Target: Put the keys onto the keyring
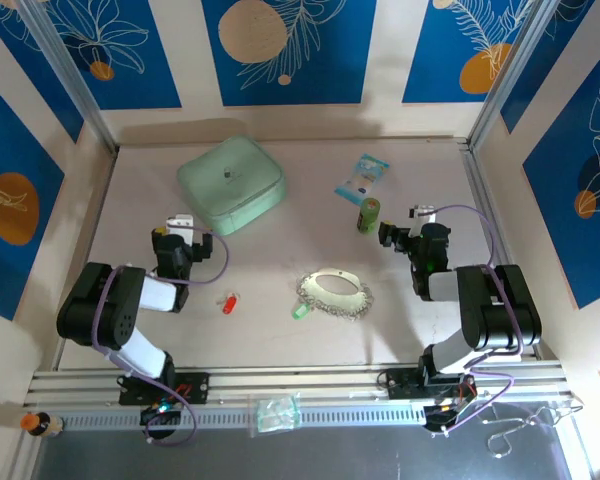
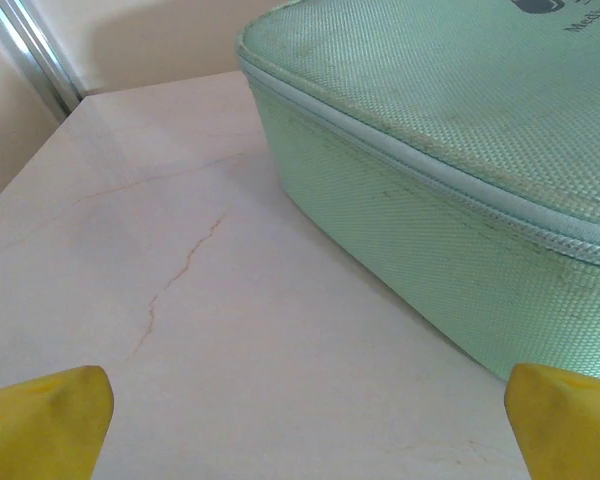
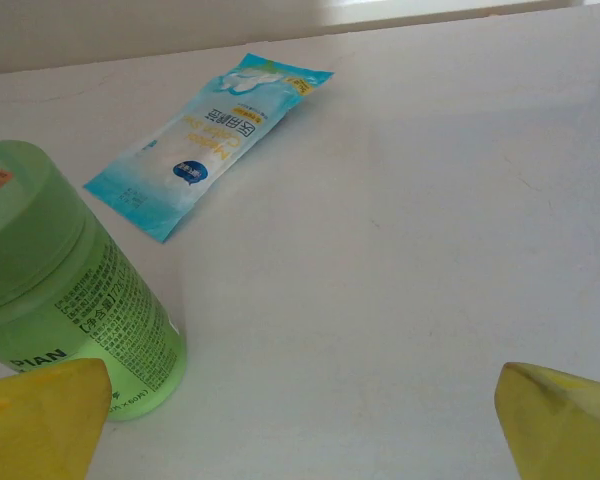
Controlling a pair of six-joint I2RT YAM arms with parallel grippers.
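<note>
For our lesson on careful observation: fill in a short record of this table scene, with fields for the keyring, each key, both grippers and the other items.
keyring: cream hoop lying flat mid-table, between the arms
red key: on the table left of the hoop, apart from it
green key: at the hoop's left edge
left gripper: open, empty, facing the mint pouch
right gripper: open, empty, beside the green bottle
other: blue sachet beyond the bottle

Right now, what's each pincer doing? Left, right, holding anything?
Left pincer: open, holding nothing, close to the mint-green pouch.
Right pincer: open, holding nothing, with the green bottle by its left finger.
</note>
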